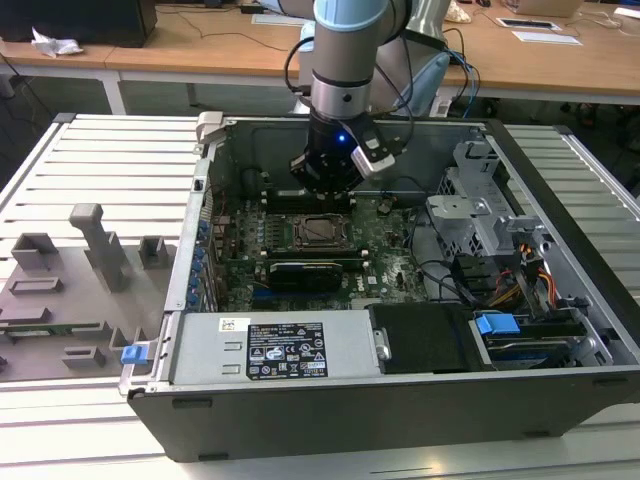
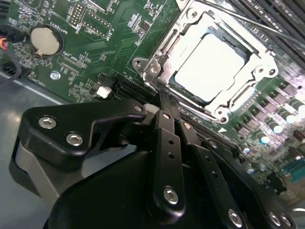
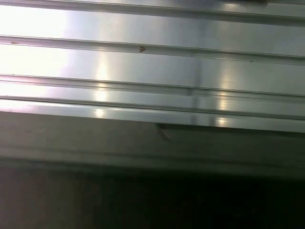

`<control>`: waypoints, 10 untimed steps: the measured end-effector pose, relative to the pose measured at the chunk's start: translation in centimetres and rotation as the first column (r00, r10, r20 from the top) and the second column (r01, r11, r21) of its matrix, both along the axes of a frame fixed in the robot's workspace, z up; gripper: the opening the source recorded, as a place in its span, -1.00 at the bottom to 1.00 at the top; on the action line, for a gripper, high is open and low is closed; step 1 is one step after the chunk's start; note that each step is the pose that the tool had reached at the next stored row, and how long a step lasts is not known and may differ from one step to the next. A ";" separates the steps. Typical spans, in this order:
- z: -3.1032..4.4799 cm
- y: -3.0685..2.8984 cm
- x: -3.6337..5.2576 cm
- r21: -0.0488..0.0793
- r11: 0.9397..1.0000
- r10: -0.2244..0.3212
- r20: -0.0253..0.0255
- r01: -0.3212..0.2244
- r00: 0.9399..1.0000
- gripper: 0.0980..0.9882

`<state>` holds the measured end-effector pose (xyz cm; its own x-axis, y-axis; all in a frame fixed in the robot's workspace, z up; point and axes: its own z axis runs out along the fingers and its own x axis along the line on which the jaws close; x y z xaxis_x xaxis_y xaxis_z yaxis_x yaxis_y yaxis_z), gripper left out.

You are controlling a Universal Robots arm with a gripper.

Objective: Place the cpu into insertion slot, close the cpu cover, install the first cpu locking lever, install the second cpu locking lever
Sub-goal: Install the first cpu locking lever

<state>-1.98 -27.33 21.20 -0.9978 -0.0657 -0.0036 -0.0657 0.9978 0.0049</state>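
cpu: the cpu (image 2: 212, 67) is seen seated in the insertion slot (image 2: 188, 98) in the second wrist view, its pale metal top facing up; in the exterior view it is seen as a small pale square (image 1: 320, 230) at the middle of the green motherboard.
surface: a ribbed pale metal surface (image 1: 110, 170) is seen carrying the open computer case and, at the exterior view's left, a grey fixture plate (image 1: 60, 300) with upright blocks.
computer case: the computer case (image 1: 330, 420) is laid on its side with the panel off, so that the interior is exposed.
arm: the arm (image 1: 345, 70) is reached down into the case from above, over the far edge of the motherboard.
motherboard: the green motherboard (image 2: 119, 28) is laid flat on the case floor; a round coin battery (image 2: 45, 40) is seen on it, well apart from the slot.
gripper: the gripper (image 2: 164, 102) is held just beside the slot's edge, with its black fingers (image 2: 167, 143) brought together and nothing held between them.
cpu cover: the silvery cpu cover (image 2: 252, 57) is laid down around the chip, which is framed by its central opening.
locking lever: a thin metal rod (image 2: 248, 21) is seen running along the far side of the cover.
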 end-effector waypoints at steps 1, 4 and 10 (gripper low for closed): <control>0.38 0.00 0.00 0.000 1.000 0.000 0.000 0.000 1.000 -0.98; 0.38 -0.12 0.00 -0.001 1.000 0.000 0.000 0.000 1.000 -0.98; 0.38 -0.60 0.02 -0.001 1.000 0.000 0.000 0.000 1.000 -0.98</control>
